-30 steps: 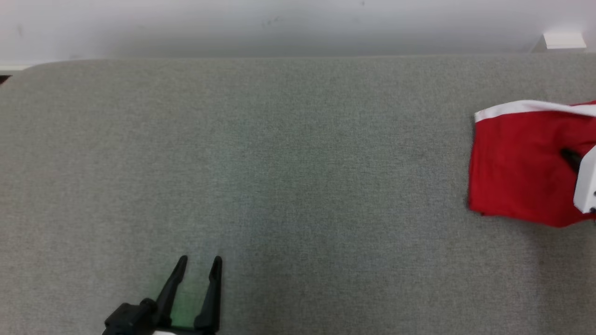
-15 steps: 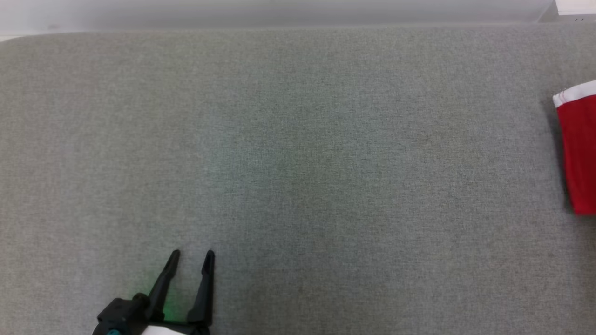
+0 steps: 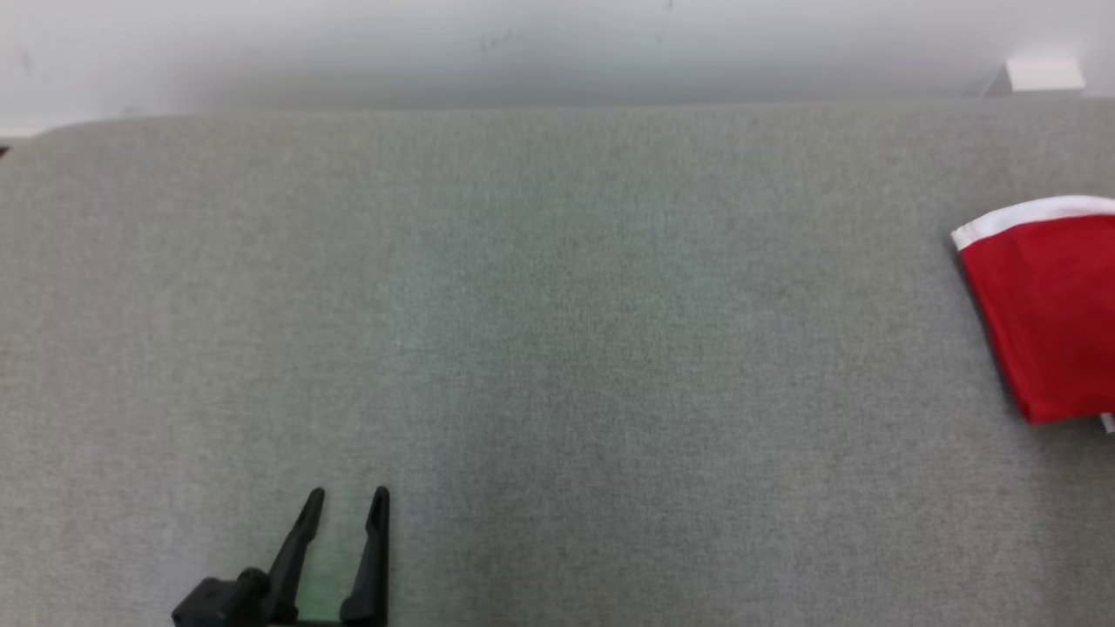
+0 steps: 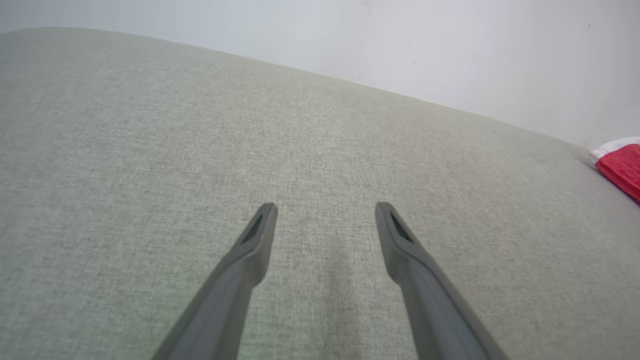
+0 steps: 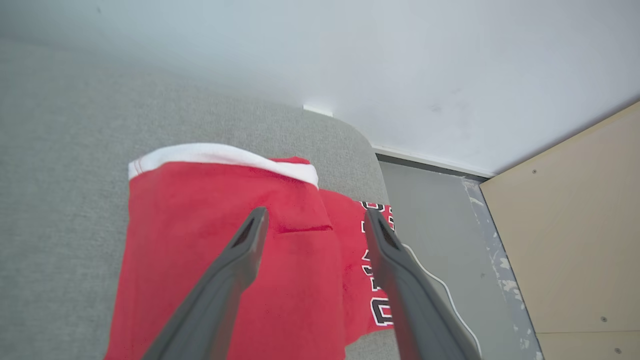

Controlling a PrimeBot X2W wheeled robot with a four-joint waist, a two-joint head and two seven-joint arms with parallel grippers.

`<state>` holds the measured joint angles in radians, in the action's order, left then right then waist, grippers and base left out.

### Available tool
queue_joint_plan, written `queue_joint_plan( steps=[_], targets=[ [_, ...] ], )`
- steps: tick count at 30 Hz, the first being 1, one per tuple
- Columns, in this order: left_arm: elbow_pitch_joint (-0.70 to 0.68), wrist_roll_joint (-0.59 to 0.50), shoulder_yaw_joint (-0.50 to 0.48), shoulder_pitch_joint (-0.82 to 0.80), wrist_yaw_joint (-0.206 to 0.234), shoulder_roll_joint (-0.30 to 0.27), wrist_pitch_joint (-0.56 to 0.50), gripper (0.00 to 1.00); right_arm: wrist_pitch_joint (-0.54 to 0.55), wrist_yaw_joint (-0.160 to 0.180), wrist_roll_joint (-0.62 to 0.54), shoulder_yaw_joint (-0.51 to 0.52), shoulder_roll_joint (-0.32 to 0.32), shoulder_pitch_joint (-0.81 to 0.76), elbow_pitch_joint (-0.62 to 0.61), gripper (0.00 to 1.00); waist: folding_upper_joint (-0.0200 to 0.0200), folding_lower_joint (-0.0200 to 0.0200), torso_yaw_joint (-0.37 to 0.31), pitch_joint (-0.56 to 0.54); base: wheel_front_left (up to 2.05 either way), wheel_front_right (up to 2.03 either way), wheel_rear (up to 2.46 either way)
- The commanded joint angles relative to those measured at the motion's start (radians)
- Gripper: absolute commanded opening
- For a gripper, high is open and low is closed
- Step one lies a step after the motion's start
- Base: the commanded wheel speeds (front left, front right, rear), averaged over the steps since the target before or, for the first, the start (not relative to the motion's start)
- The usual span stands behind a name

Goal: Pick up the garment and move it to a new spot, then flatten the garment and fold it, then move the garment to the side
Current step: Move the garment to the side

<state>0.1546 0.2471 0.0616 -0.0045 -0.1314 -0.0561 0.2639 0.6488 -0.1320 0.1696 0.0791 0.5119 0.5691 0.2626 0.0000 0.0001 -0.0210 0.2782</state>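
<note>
Right wrist view, entry one: garment (image 5: 175, 225), red, folded, with a white band along its far edge. It lies flat at the right-hand end of the grey cloth-covered table (image 3: 557, 305), near the rounded corner.
Writing: black characters outlined in white on the red flap nearest the table's edge. They are partly behind a finger and cannot be read as a word.
Orientation: the white band faces the wall (image 5: 350, 60), and the red body runs from it back toward the robot. The near end is cut by the frame, so the long axis cannot be settled.
Entry two: right gripper (image 5: 315, 217), over the garment, fingers spread wide with nothing between them.
Entry three: left gripper (image 4: 325, 210), well apart from the garment, over bare grey cloth at the near left of the table. Its fingers are spread wide and hold nothing.
Surroundings: grey floor (image 5: 430, 215) and a pale wooden panel (image 5: 575, 225) beyond the table's corner.
</note>
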Motion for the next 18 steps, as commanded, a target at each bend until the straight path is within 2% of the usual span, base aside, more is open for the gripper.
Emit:
queue_joint_plan(
  steps=[1, 5, 7, 10, 14, 18],
  targets=[
    [-0.005, -0.004, -0.009, 0.021, 0.002, -0.002, 0.0, 1.0, -0.052, 0.003, 0.033, 0.022, -0.043, -0.047, -0.035, 1.0, 0.0, -0.0001, 0.001, -0.047, 0.0, 0.0, 0.0],
    [-0.009, -0.015, -0.035, 0.064, 0.003, 0.001, 0.0, 1.0, -0.192, 0.003, 0.055, 0.054, -0.126, -0.16, -0.162, 1.0, 0.0, -0.0001, -0.017, -0.123, 0.0, 0.0, 0.0],
    [-0.011, -0.021, -0.047, 0.089, 0.008, 0.002, 0.0, 1.0, -0.263, 0.003, 0.074, 0.071, -0.202, -0.226, -0.215, 1.0, 0.0, -0.0001, -0.034, -0.165, 0.0, 0.0, 0.0],
    [-0.01, -0.027, -0.058, 0.125, 0.022, 0.003, 0.0, 1.0, -0.371, 0.003, 0.06, 0.05, -0.257, -0.332, -0.272, 1.0, 0.0, -0.0001, -0.053, -0.219, 0.0, 0.0, 0.0],
    [-0.015, -0.047, -0.055, 0.162, 0.031, 0.003, 0.0, 1.0, -0.546, 0.003, 0.037, 0.009, -0.321, -0.466, -0.285, 1.0, 0.0, -0.0001, -0.075, -0.268, 0.0, 0.0, 0.0],
    [-0.025, -0.065, -0.034, 0.171, 0.024, 0.003, 0.0, 1.0, -0.724, 0.003, 0.002, -0.026, -0.386, -0.574, -0.235, 1.0, 0.0, -0.0001, -0.087, -0.285, 0.0, 0.0, 0.0]
  ],
)
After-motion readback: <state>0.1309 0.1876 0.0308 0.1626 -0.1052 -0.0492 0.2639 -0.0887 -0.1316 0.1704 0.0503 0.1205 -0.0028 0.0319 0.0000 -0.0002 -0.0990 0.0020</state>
